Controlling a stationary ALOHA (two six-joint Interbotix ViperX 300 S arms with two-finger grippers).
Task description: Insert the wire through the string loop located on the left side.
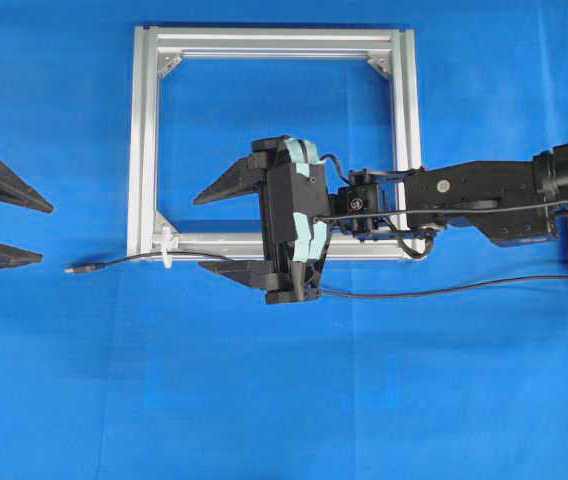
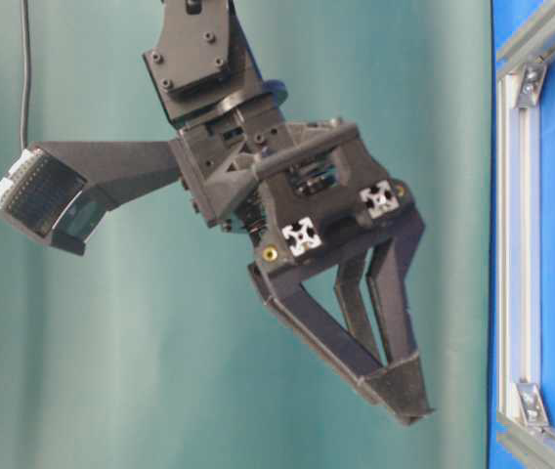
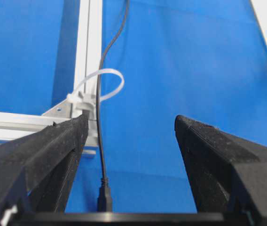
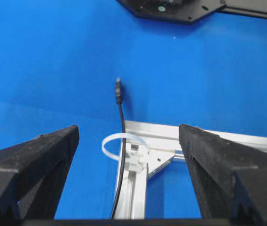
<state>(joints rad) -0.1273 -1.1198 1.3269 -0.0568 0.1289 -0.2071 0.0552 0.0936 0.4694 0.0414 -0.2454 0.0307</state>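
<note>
1. Left gripper (image 1: 9, 230), at the far left edge of the overhead view, stands wide open with nothing between its fingers; its tips are apart from the plug end of the wire (image 1: 144, 259).
2. Wire plug lies on the blue table cover (image 1: 284, 400) in the left-centre of the overhead view, just left of the frame's lower-left corner.
3. String loop (image 1: 167, 246), a small white tie, sits at that lower-left corner of the silver frame (image 1: 140, 140); both wrist views show the wire passing through it.
4. Right gripper (image 1: 214, 228) hovers in the centre of the overhead view, over the frame's lower rail, jaws spread wide and holding nothing.
5. From the loop the wire runs right, under the right gripper, to the right edge.
</note>
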